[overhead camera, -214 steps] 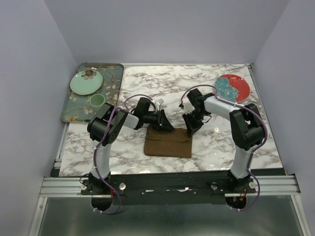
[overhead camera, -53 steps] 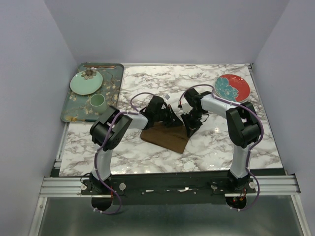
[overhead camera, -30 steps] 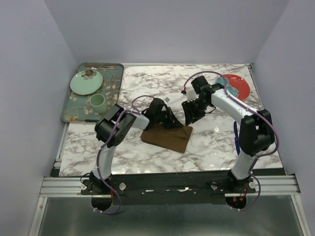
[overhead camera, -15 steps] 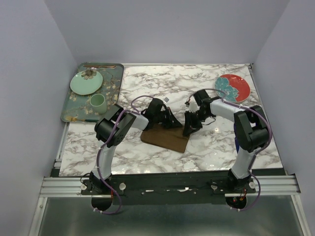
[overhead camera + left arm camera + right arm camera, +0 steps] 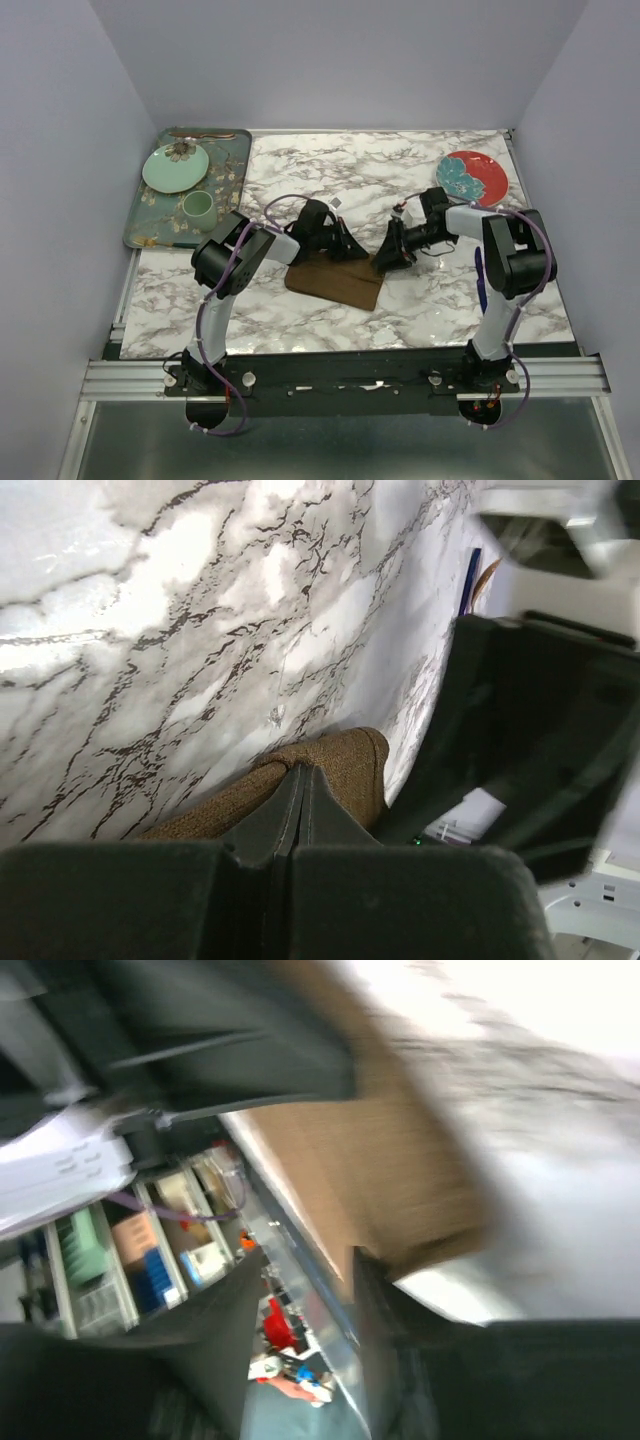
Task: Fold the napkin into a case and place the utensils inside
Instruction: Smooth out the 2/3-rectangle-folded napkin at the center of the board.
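The brown napkin (image 5: 335,282) lies folded flat on the marble, turned a little askew. My left gripper (image 5: 356,253) is shut, pinching the cloth's far edge; in the left wrist view the napkin (image 5: 340,770) bunches up at the closed fingertips (image 5: 297,772). My right gripper (image 5: 381,263) is low at the napkin's far right corner, jaws apart. The right wrist view is blurred; there the napkin (image 5: 390,1170) lies beside one finger (image 5: 385,1295), with nothing between the fingers. A blue-handled utensil (image 5: 479,280) shows partly behind the right arm. A copper utensil (image 5: 200,133) lies at the tray's far edge.
A dark green floral tray (image 5: 135,228) at the far left holds a pale green plate (image 5: 175,167) and a green cup (image 5: 197,206). A red plate (image 5: 472,178) sits at the far right. The two arms stand close together over the napkin.
My right gripper rose a little at the napkin's far right corner, its jaws widening from nearly shut to part open. The left gripper moved a little sideways, and the napkin was dragged and turned.
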Available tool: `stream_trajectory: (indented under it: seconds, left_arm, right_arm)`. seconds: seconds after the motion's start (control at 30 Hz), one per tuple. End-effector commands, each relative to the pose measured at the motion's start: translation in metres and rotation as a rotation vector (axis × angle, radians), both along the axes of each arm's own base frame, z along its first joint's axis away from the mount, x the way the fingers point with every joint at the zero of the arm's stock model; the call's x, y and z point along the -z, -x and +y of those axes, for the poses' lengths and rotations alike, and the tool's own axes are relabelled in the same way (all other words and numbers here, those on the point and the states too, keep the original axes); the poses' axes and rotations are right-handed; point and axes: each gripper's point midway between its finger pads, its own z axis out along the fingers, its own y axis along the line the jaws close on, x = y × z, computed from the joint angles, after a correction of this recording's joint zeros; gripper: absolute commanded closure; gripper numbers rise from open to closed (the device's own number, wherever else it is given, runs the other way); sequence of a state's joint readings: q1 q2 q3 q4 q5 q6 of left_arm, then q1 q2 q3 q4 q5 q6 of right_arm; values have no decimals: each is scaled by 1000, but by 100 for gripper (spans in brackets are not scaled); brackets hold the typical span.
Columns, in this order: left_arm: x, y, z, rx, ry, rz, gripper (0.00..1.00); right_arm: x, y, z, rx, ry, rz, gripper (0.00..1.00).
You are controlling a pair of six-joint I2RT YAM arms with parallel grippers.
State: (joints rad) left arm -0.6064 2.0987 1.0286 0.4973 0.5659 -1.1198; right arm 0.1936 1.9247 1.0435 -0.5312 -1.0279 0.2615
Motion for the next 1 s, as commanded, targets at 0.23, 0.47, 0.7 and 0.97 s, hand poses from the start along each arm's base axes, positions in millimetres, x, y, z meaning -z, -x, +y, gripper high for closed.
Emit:
stream_trajectory:
  seconds: [0.23,0.47,0.7,0.97]
  left_arm:
    - [61,13,30,-38,-152,109,100]
    - [62,8,31,-45,-152,111,100]
    - [48,4,27,-37,-109,88,99]
    - [-48,-7,36,26,-11,-164,68]
  right_arm:
    - [-46,-40,16,52,-155,-127,61]
    - [34,-14,-7,138,48,56,72]
    - [69,-17,-31,144,265,90,73]
    - [68,-49,-55,21,458,-111,73]
